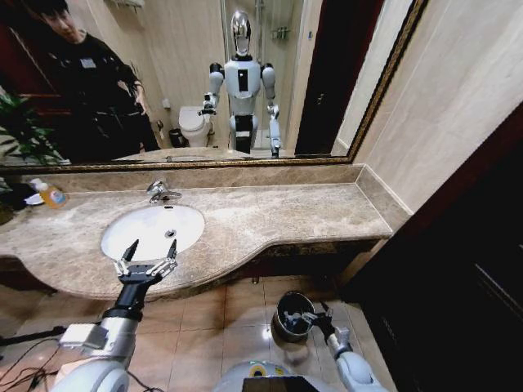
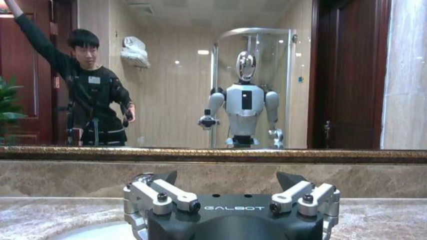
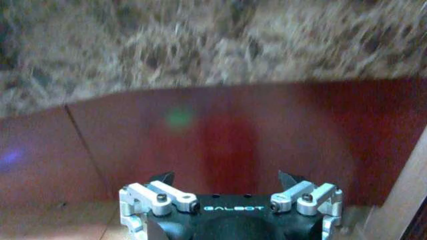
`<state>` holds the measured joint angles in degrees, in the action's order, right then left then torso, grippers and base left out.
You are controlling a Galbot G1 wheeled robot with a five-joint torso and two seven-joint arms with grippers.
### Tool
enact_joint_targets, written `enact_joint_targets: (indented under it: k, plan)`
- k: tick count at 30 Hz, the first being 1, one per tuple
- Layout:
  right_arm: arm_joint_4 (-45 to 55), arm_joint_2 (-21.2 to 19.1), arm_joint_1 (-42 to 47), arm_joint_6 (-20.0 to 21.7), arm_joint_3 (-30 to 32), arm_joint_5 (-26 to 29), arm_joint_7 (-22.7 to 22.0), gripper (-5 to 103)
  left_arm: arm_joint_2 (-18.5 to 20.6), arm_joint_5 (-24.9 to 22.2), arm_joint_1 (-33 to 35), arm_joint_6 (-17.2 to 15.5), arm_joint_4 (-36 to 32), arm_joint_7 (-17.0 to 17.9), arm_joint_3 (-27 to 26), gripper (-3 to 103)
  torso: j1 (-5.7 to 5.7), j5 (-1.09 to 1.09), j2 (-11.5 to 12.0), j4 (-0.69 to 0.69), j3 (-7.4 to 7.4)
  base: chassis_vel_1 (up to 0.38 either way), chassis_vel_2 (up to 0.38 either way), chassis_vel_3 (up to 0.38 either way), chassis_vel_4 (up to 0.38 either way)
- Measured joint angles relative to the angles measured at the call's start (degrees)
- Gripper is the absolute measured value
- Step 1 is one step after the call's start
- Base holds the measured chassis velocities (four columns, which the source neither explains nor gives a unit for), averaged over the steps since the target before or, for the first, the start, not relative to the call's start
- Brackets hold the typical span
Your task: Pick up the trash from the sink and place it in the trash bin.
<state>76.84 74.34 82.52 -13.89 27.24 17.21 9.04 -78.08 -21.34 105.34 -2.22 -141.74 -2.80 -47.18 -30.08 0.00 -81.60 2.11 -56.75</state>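
The white oval sink (image 1: pixel 139 233) is set in the beige marble counter, with a chrome tap (image 1: pixel 161 192) behind it. Its basin shows just a dark drain, with no trash in it. My left gripper (image 1: pixel 152 245) hovers open over the basin's near rim, nothing between its fingers; the left wrist view has the gripper (image 2: pixel 228 177) facing the mirror, with the sink's edge (image 2: pixel 87 232) below it. On the floor, the dark trash bin (image 1: pixel 288 320) stands under the counter. My right gripper (image 1: pixel 317 314) hangs at the bin's right rim, and in its wrist view the gripper (image 3: pixel 227 177) is open and empty.
An orange-liquid soap bottle (image 1: pixel 51 194) stands at the counter's far left beside a plant (image 1: pixel 16 122). The mirror (image 1: pixel 204 82) runs along the back wall. A dark cabinet (image 1: pixel 466 269) closes off the right side. Cables (image 1: pixel 24 359) lie on the tiled floor at left.
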Motion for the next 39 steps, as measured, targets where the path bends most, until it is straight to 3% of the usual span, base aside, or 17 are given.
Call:
enact_joint_targets:
  k: [8, 18, 39]
  plan:
    - [9.8, -0.5, 2.8, 0.3, 2.4, 0.9, -1.6, 100, 0.0, 0.0, 0.0, 0.0, 0.0, 0.0, 0.0, 100, 0.0, 0.0, 0.0, 0.0, 0.0, 0.0, 0.0, 0.0, 0.0]
    - [25.3, 0.9, 4.9, 3.8, 6.0, 0.1, -5.9, 100, 0.0, 0.0, 0.0, 0.0, 0.0, 0.0, 0.0, 100, 0.0, 0.01, 0.0, 0.0, 0.0, 0.0, 0.0, 0.0, 0.0]
    - [46.1, 0.1, 5.3, 12.8, 11.0, 0.9, -6.4, 100, 0.0, 0.0, 0.0, 0.0, 0.0, 0.0, 0.0, 100, 0.0, 0.01, 0.0, 0.0, 0.0, 0.0, 0.0, 0.0, 0.0]
